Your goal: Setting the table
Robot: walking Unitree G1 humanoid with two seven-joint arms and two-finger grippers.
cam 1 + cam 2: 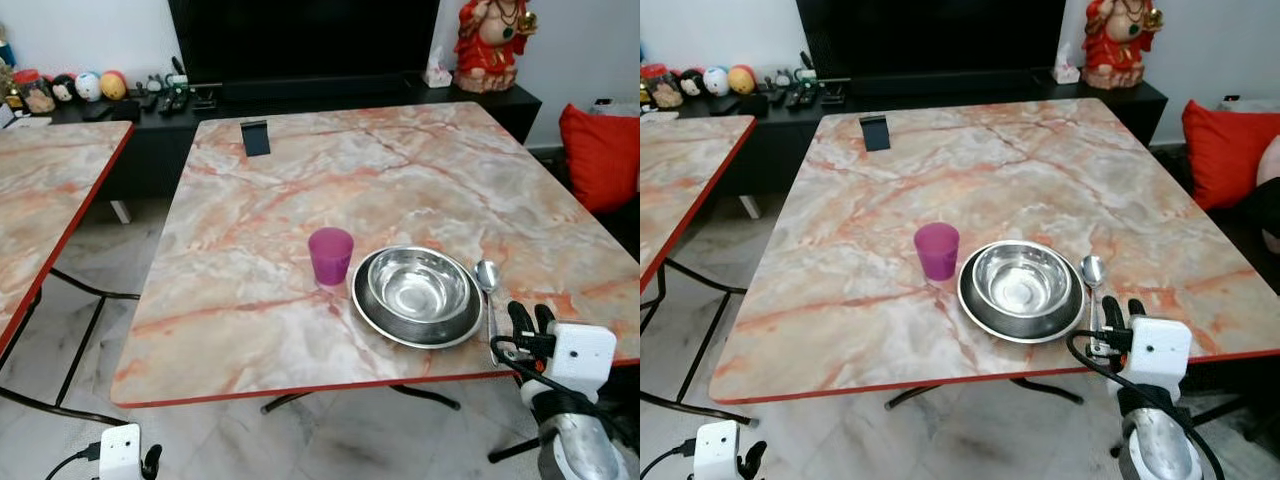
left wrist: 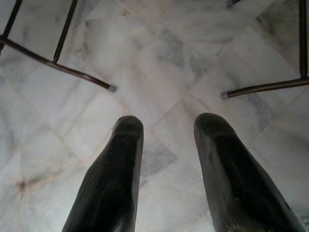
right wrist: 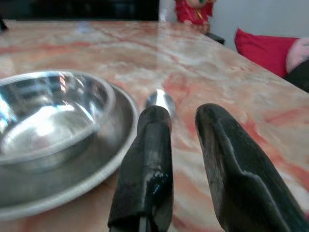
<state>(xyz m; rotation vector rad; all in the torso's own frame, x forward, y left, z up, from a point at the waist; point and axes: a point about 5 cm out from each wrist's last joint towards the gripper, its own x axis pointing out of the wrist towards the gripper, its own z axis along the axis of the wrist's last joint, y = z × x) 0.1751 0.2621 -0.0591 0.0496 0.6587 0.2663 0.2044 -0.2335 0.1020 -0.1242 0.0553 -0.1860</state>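
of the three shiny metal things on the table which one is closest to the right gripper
The slim steel spoon. It lies right of the round steel plate and steel bowl, its handle reaching the right gripper.

At 12 o'clock beyond the marble table, a black TV (image 1: 300, 40) stands on a low black console (image 1: 150, 115) with remotes (image 1: 170, 98) and 3 round figurines (image 1: 88, 86) at 10 o'clock. A red statue (image 1: 495, 40) sits at 1 o'clock, a red cushion (image 1: 600, 155) at 3 o'clock. A small black phone stand (image 1: 256, 137) rests at 11 o'clock on the tabletop, and a 2nd marble table (image 1: 45, 200) stands at 9 o'clock.
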